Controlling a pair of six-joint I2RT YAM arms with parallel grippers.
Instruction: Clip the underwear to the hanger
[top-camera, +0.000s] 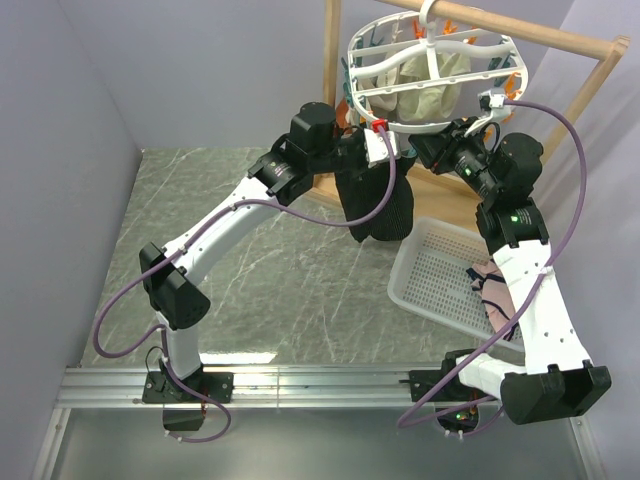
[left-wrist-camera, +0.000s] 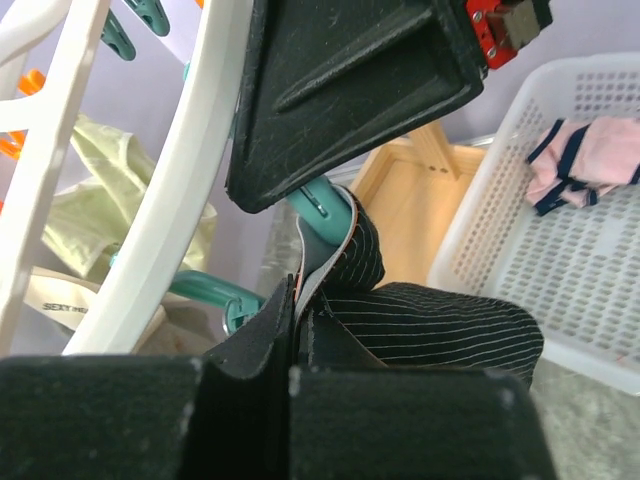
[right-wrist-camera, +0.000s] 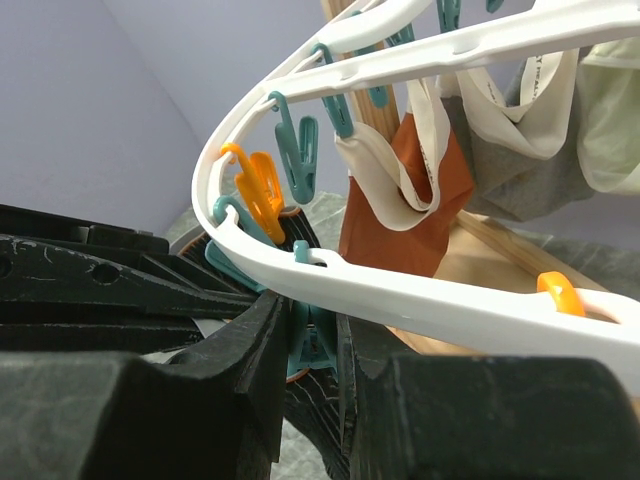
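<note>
The underwear (top-camera: 375, 205) hangs in the air below the front rim of the hanger (right-wrist-camera: 430, 298), its black pinstriped body drooping above the worktop (top-camera: 300, 290) just left of the white basket (top-camera: 435, 270). The left gripper (left-wrist-camera: 297, 330) is clenched on the garment's top edge: in the left wrist view the grey waistband and striped fabric are pinched between its jaws, and the cloth rises from there to a teal clip (right-wrist-camera: 313, 340) just above.

The right gripper (right-wrist-camera: 315, 350) comes in from the other side, and its jaws are pressed against that same teal clip, which dangles from the hanger's white rim. One broad black jaw of it fills the top of the left wrist view, with the clip tucked under it. Whether the waistband sits between the clip's prongs cannot be told.

The hanger itself hooks over the wooden rail frame (top-camera: 560, 38). Other garments are pegged on it (a rust-brown cloth (right-wrist-camera: 415, 205) among them), and an orange clip (right-wrist-camera: 255, 195) hangs free on the rim beside more teal ones. A pink cloth (left-wrist-camera: 600, 150) with dark trim lies in the basket.
</note>
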